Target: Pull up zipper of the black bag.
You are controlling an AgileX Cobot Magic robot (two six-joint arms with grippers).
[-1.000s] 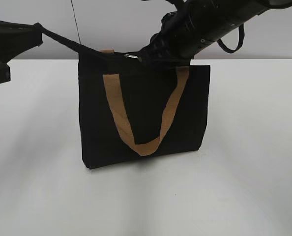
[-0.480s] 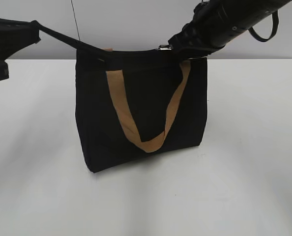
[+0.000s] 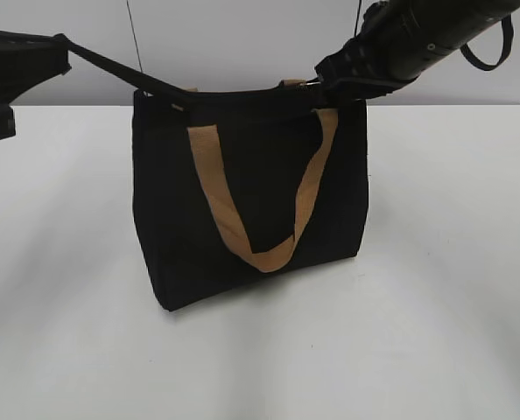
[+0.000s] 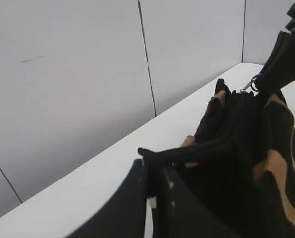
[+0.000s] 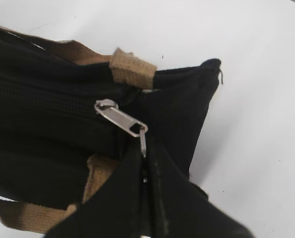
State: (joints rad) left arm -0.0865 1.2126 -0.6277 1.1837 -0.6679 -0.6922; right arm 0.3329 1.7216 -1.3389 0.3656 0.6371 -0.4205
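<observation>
The black bag [image 3: 242,192] stands upright on the white table, a tan webbing handle [image 3: 260,201] hanging down its front. My left gripper [image 3: 54,54] is shut on a black strap tab [image 4: 187,148] stretched taut from the bag's top left corner. My right gripper [image 3: 326,74] is shut on the ring of the silver zipper pull [image 5: 122,121] at the right end of the bag's top edge. The zip line [image 5: 48,96] looks closed along the top behind the pull. The pull also shows in the left wrist view [image 4: 247,89].
The white table [image 3: 435,289] surrounds the bag. A grey panelled wall [image 4: 88,74] stands behind. A black cable loop [image 3: 488,52] hangs from my right arm.
My right gripper has drawn the zipper pull rightward along the top edge, from near the middle to the right end. The bag has stood up straighter. My left gripper has held still.
</observation>
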